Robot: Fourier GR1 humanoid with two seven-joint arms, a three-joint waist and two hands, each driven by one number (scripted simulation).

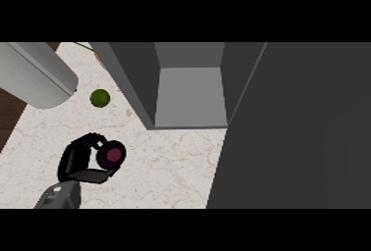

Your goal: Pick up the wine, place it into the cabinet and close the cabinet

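Observation:
The wine bottle (pixel 112 154) shows from above as a dark round shape with a magenta centre, over the marble counter at the lower left. My left hand (pixel 76 163) is curled round it, fingers above and thumb below. The grey cabinet (pixel 138 78) stands at the back with its inside (pixel 190 93) showing and nothing visible in it. Its dark door (pixel 304 127) is swung wide and fills the right side. The bottle is left of and nearer than the cabinet's opening. My right hand does not show.
A small green fruit (pixel 100 98) lies on the counter (pixel 174 166) left of the cabinet. A large pale grey cylinder (pixel 33 73) crosses the upper left corner. A strip of dark wood (pixel 9 115) borders the counter's left edge.

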